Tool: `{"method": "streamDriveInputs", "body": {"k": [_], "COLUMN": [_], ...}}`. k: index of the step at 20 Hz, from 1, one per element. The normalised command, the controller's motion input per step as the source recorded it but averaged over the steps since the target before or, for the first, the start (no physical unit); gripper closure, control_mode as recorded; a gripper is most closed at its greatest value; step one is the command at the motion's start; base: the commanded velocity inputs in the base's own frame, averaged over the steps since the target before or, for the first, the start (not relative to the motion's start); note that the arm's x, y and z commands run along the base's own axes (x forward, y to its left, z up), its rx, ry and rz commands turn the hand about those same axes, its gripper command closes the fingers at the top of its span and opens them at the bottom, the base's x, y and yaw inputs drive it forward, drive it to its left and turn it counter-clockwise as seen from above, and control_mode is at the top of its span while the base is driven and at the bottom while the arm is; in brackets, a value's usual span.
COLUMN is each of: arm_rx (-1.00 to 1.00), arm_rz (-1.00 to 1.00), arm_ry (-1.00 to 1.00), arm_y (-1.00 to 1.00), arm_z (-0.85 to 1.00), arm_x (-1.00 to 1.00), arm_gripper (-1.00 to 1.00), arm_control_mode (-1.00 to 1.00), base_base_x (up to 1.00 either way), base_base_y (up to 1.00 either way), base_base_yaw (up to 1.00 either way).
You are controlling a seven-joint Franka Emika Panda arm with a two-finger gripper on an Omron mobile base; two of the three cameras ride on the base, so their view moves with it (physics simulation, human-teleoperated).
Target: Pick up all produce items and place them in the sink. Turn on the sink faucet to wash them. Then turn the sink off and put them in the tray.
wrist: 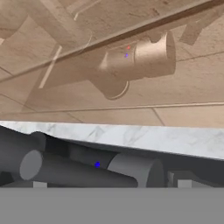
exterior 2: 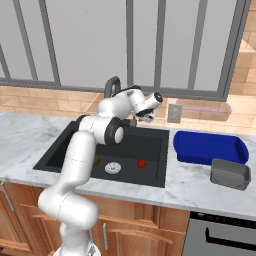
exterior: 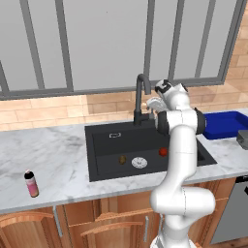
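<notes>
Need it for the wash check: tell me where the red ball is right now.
The red ball lies on the sink floor, right of the round drain in both base views, with the brownish-olive ball on the drain's other side.

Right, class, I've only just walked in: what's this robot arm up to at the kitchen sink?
The white arm is reaching over the black sink, with its gripper up by the faucet at the back. A brownish ball and a red ball lie on the sink floor, either side of the drain. No water shows. The blue tray sits to the right, holding neither ball.
</notes>
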Motion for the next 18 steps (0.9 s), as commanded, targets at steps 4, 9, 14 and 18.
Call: {"method": "streamDriveInputs", "body": {"k": [4, 9, 14, 18], "arm_rx": [0.00, 0.00, 0.00, 0.00], "arm_rz": [0.00, 0.00, 0.00, 0.00], "arm_ry": [0.00, 0.00, 0.00, 0.00], "arm_y": [0.01, 0.02, 0.03, 0.02], "arm_z": [-0.16, -0.25, -0.28, -0.40], "arm_x": [0.01, 0.23, 0.38, 0.38], "arm_gripper": [-1.00, -1.00, -1.00, -1.00], "arm_control_mode": [-1.00, -1.00, -1.00, -1.00], "base_base_x": [0.00, 0.00, 0.00, 0.00], "base_base_y": [0.00, 0.00, 0.00, 0.00], "base_base_yaw": [0.00, 0.00, 0.00, 0.00]}}
